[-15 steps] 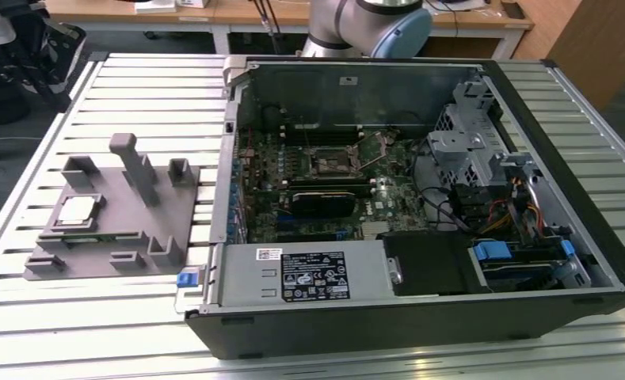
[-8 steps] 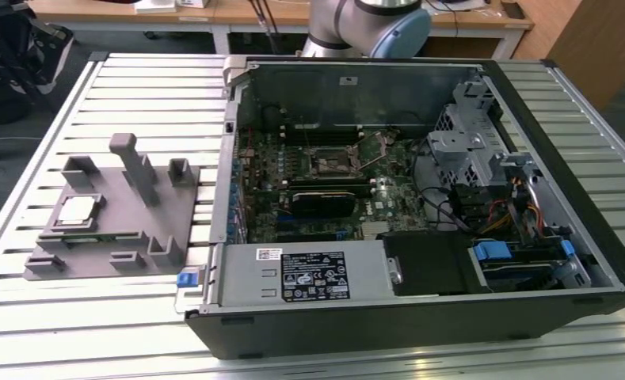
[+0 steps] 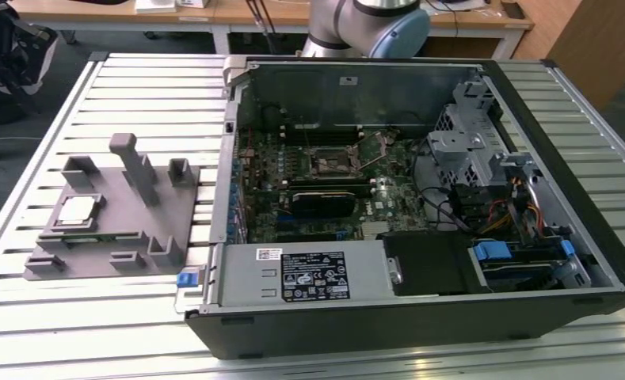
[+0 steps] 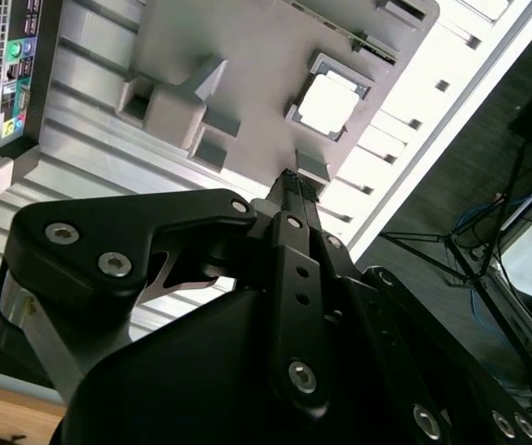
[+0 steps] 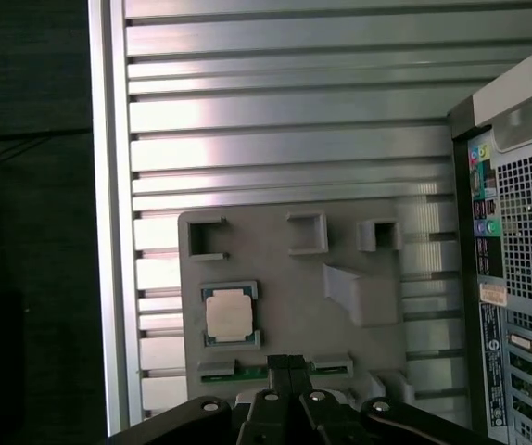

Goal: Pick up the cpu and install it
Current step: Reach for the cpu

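My gripper point(image 5: 289, 363) hangs above the grey fixture point(image 5: 285, 278), pressed together and empty; the cpu point(image 5: 229, 315) lies in its square pocket there.

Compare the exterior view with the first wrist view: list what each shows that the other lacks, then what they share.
Exterior view, not the first wrist view: inside the open computer case, the motherboard and socket; the arm behind it. First wrist view, not the exterior: the gripper, shut and empty, over the edge of the grey fixture near the cpu; the case's rear port panel. Both: the cpu in its pocket on the fixture, on the slatted table beside the case.
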Available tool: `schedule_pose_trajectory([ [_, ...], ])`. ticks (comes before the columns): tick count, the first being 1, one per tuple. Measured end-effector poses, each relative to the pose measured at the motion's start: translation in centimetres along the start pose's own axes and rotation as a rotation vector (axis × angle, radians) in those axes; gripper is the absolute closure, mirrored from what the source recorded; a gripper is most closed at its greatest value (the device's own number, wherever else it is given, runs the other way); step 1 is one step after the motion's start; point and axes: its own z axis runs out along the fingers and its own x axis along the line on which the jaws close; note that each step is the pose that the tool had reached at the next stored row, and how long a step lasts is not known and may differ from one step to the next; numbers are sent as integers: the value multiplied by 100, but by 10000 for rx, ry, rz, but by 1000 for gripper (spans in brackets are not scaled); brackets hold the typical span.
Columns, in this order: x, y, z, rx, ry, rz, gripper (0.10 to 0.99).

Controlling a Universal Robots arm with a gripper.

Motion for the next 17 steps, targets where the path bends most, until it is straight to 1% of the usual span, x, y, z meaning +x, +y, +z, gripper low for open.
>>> schedule_pose_trajectory([
  [6, 101, -8, 4, 1, 12, -1, 980],
  [17, 339, -25, 19, 2, 29, 1, 980],
])
